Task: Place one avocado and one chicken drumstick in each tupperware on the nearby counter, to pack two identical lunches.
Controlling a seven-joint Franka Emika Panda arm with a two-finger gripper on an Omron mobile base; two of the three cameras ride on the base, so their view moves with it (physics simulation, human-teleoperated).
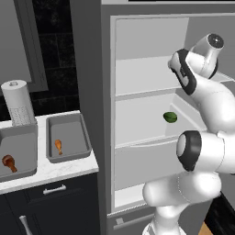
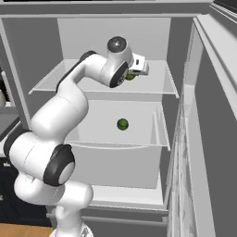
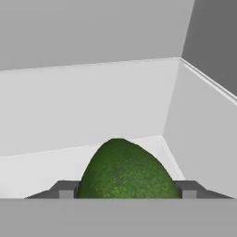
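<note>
My gripper (image 3: 127, 190) reaches onto the fridge's upper shelf (image 2: 157, 83), with its two fingertips (image 3: 66, 190) against both sides of a green avocado (image 3: 125, 169) that rests on the shelf. The right base view shows that avocado (image 2: 131, 77) just under the gripper (image 2: 134, 73). A second avocado (image 1: 170, 117) (image 2: 122, 124) lies on the middle shelf. On the white counter (image 1: 64, 167) stand two grey tupperware trays: the nearer one (image 1: 83, 133) holds a chicken drumstick (image 1: 58, 146), and the left one (image 1: 25, 137) holds another drumstick (image 1: 8, 162).
The fridge door (image 2: 199, 139) stands open to the right, close to the arm. A paper towel roll (image 1: 17, 103) stands behind the left tray. The shelf's back and right walls (image 3: 203, 125) close in around the avocado. Dark cabinet fronts (image 1: 55, 202) sit under the counter.
</note>
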